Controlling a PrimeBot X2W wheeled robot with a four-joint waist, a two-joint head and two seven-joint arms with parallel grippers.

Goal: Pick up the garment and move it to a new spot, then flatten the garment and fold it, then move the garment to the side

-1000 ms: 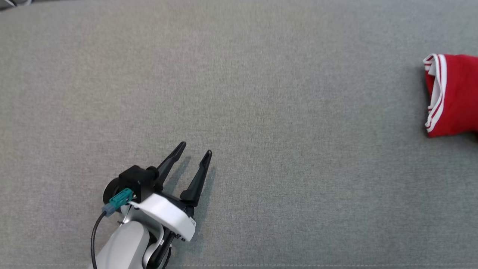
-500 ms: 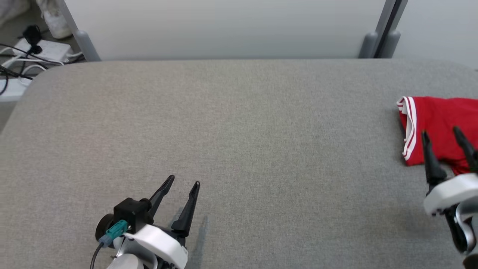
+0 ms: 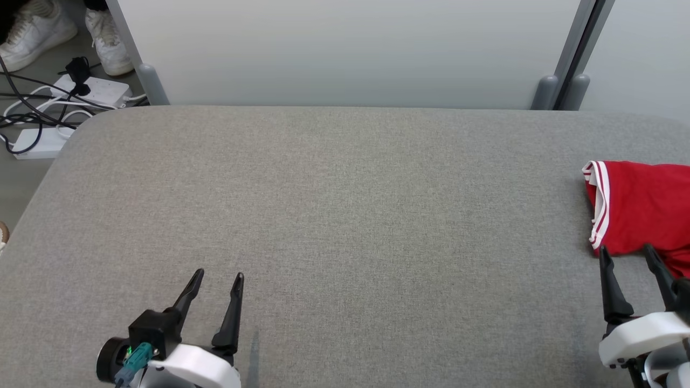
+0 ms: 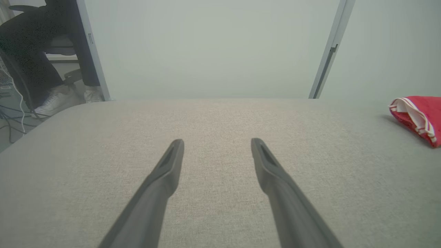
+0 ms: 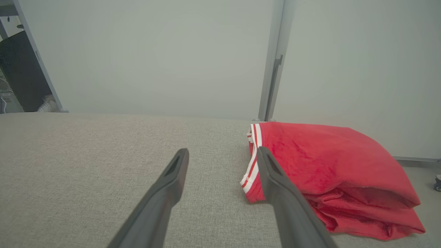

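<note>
Garment [image 3: 644, 207], red with white-striped trim, lies folded at the right edge of the head view on the grey padded surface [image 3: 345, 188]. Right gripper [image 3: 625, 249], at lower right, stands wide open and empty just below it. Left gripper [image 3: 220, 275], at lower left, is likewise spread wide, holding nothing, well apart from the cloth.
</note>
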